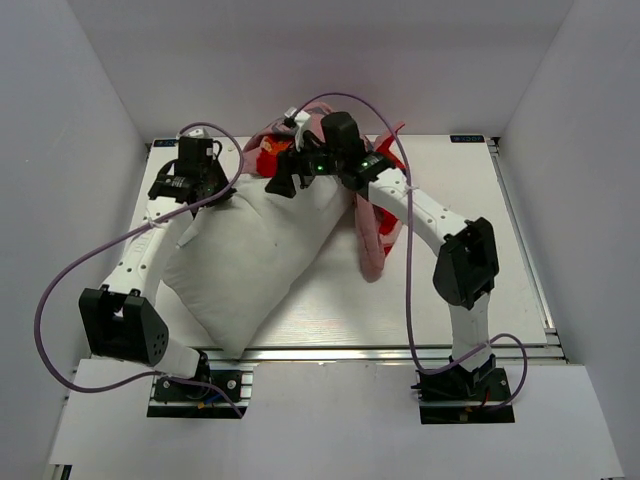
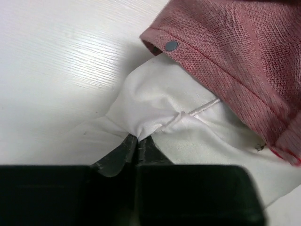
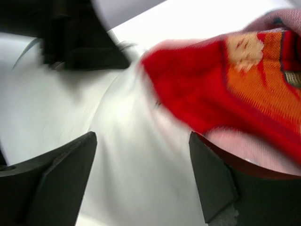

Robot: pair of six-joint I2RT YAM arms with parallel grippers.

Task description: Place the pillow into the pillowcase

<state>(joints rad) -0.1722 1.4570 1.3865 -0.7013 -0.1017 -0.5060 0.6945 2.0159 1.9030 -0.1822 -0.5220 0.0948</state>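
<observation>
Pinched shut on a corner of the pillow (image 1: 250,260) at the left end effector (image 2: 136,141); spread wide with nothing gripped at the right end effector (image 3: 141,174).

Left wrist view: closed tip to tip at lower centre on a bunched, seamed corner of white fabric, with the hem of the pillowcase (image 2: 235,47) and a dark snap stud (image 2: 171,45) at upper right, overlapping the pillow. Right wrist view: parted toward both lower corners of the frame, above white pillow fabric; blurred red and orange pillowcase print at upper right. Top view: pillow laid diagonally across the left half of the table (image 1: 450,300), upper end meeting the bunched pillowcase at top centre; pink strip of pillowcase hanging down right of centre.
</observation>
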